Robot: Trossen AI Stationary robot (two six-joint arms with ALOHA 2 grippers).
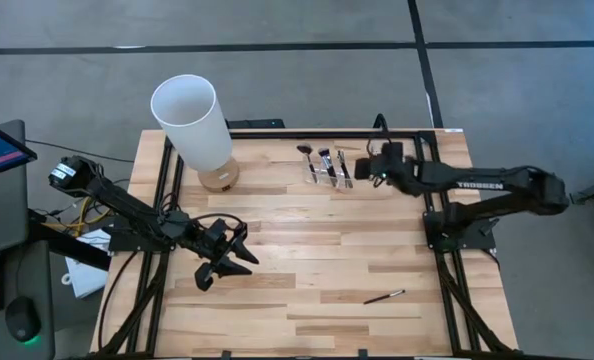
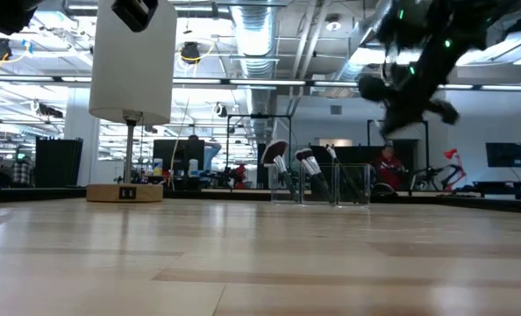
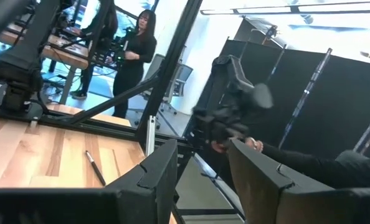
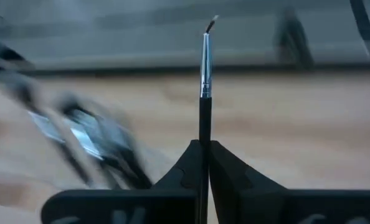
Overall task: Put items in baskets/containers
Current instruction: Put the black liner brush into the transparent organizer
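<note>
The clear slotted holder stands at the table's far edge, with three brushes upright in it. My right gripper hovers just to its right, well above the table in the low view, shut on a thin dark brush. In the right wrist view the holder shows as a blur. Another brush lies flat on the table near the right front. My left gripper waits open over the left front of the table, touching nothing. My right gripper pinches the thin brush by its dark handle between the two fingers. The brush lies along the fingers and sticks out past their tips, with the silver ferrule and small bristle tip leading. It is lifted clear of the table.
A tall white cylinder on a wooden base stands at the far left of the table. A black frame rail runs along the far edge behind the holder. People stand in the room beyond the table. Bare wood lies between the two arms.
</note>
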